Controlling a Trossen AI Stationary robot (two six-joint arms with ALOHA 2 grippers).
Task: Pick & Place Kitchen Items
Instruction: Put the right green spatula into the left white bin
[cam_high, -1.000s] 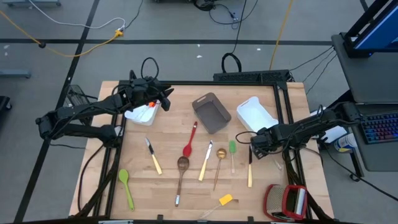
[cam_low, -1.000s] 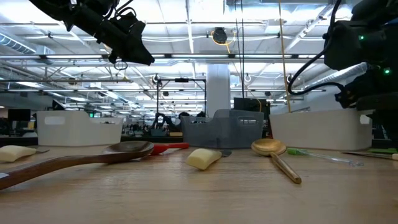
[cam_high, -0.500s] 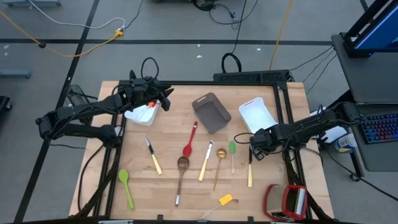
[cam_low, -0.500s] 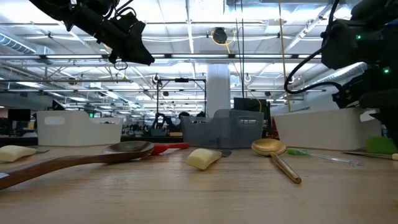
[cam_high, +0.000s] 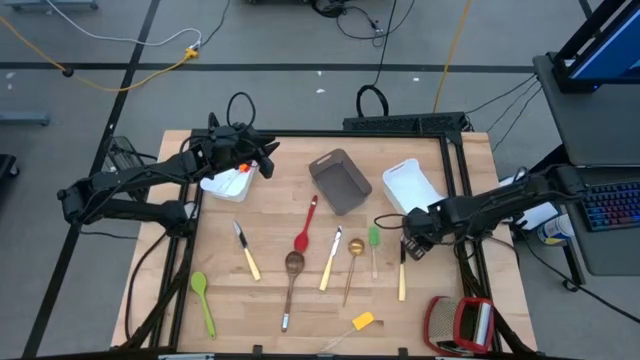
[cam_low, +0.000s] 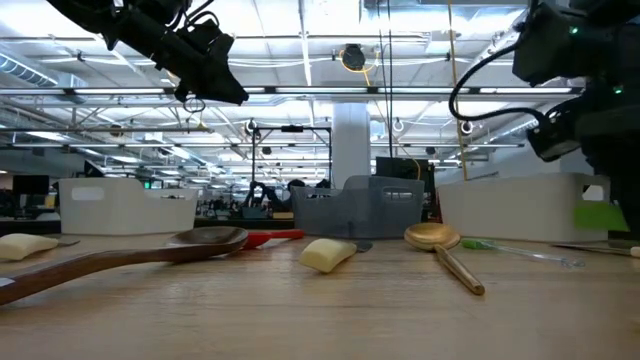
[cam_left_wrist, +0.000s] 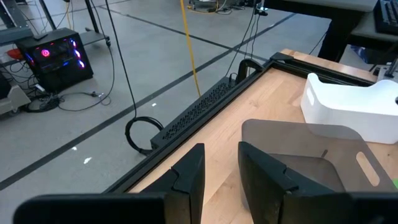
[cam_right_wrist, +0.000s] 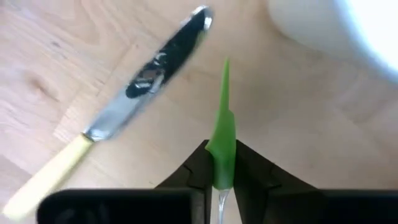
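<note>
We see the right gripper pinched tight on the held green spatula. Seen edge-on, its blade is a thin, bright green strip tapering to a point, with a clear handle running back between the fingers. In the low view the same blade shows as a flat green square lifted clear of the tabletop. From above, the right gripper sits to the right of the grey bin and further toward the table's front edge.

Just beside the held spatula lies a knife with a shiny blade and a pale cream handle, flat on the wood.

The rest of the utensils lie in front of the grey bin:
- a second green spatula with a clear handle
- a gold spoon
- another pale-handled knife
- a red spoon closest to the bin
- a brown wooden spoon

Further left of the bin are a third knife and a green spoon. A small yellow piece lies well in front of the bin.

The left gripper hangs to the left of the grey bin, its fingers slightly apart with nothing between them.
</note>
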